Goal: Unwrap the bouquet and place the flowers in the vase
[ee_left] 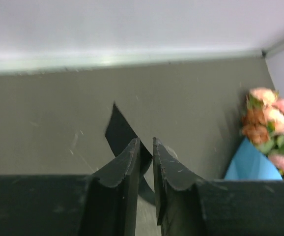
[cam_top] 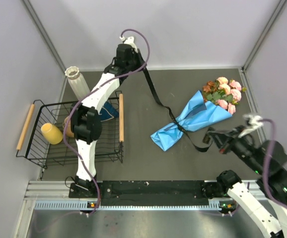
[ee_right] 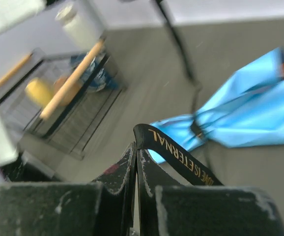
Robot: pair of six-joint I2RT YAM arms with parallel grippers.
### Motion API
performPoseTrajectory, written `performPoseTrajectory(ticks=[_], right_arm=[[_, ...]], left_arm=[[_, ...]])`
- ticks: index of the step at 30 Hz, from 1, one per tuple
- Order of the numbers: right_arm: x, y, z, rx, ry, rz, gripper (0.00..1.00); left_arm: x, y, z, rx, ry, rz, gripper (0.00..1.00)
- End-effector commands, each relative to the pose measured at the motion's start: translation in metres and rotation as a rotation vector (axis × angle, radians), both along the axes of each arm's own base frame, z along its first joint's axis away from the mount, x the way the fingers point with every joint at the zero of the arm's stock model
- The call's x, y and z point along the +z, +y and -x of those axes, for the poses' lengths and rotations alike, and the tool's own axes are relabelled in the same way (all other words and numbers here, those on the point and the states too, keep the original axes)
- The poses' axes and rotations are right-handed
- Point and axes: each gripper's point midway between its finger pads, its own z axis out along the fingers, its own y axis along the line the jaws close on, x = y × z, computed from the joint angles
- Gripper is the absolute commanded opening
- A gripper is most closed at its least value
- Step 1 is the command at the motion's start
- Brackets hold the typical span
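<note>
Bouquet (cam_top: 198, 116) is being untied: right pincer (ee_right: 136, 147) pinches one ribbon (ee_right: 181, 155) tail, left pincer (ee_left: 146, 142), upper centre, slightly spread around the other; next, draw ribbon off.

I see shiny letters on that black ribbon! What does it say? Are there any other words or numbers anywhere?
"LOVE IS ETERNAL": gold capital letters along the black ribbon, close to where the right gripper pinches it. The first letter is partly hidden behind the gripper's finger.
Nothing else: no other words, numbers or signs can be read in any of the views.
</note>
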Motion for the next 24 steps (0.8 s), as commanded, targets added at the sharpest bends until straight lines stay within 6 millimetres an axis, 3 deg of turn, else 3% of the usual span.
performPoseTrajectory(ticks=[1,4,5,7,8,10,11,13,14,15,17,18,20,21,23,24], right_arm=[[-0.039,0.078,0.018,0.455,0.17,-0.011,0.0],[-0.058,0.093,0.018,0.543,0.255,-0.017,0.0],[-0.061,0.095,0.017,0.542,0.275,-0.025,0.0],[-0.075,0.097,0.015,0.542,0.323,-0.029,0.0],[-0.086,0.099,0.017,0.551,0.373,-0.039,0.0],[-0.102,0.107,0.026,0.618,0.47,-0.055,0.0],[-0.12,0.109,0.03,0.629,0.552,-0.072,0.0],[-0.141,0.111,0.035,0.632,0.647,-0.091,0.0],[-0.162,0.111,0.037,0.614,0.729,-0.103,0.0],[-0.171,0.111,0.039,0.613,0.759,-0.109,0.0],[-0.191,0.111,0.04,0.583,0.829,-0.128,0.01],[-0.195,0.111,0.039,0.571,0.834,-0.136,0.01],[-0.202,0.113,0.036,0.553,0.848,-0.159,0.08],[-0.203,0.111,0.029,0.517,0.834,-0.15,0.13],[-0.193,0.107,0.015,0.474,0.76,-0.101,0.28],[-0.195,0.103,0.0,0.405,0.749,-0.069,0.33]], left_arm=[[0.015,-0.015,0.045,-0.115,0.038,-0.023,0.24],[0.02,-0.013,0.057,-0.133,0.057,-0.052,0.36],[0.015,-0.012,0.063,-0.141,0.087,-0.067,0.49],[0.02,-0.01,0.072,-0.153,0.093,-0.081,0.63],[0.028,-0.009,0.081,-0.163,0.085,-0.088,0.79],[0.025,-0.011,0.093,-0.194,0.098,-0.094,0.84],[0.036,-0.019,0.108,-0.256,0.089,-0.065,0.85],[0.031,-0.028,0.126,-0.331,0.125,-0.023,0.82],[0.04,-0.033,0.139,-0.37,0.11,-0.005,0.79],[0.025,-0.038,0.151,-0.409,0.142,0.002,0.72],[0.028,-0.045,0.176,-0.446,0.137,0.002,0.65],[0.006,-0.047,0.189,-0.466,0.175,-0.004,0.62],[0.005,-0.053,0.216,-0.51,0.171,-0.008,0.61],[-0.014,-0.052,0.228,-0.517,0.212,-0.022,0.61],[-0.009,-0.054,0.248,-0.536,0.193,-0.006,0.61],[-0.017,-0.054,0.258,-0.553,0.213,-0.004,0.62]])
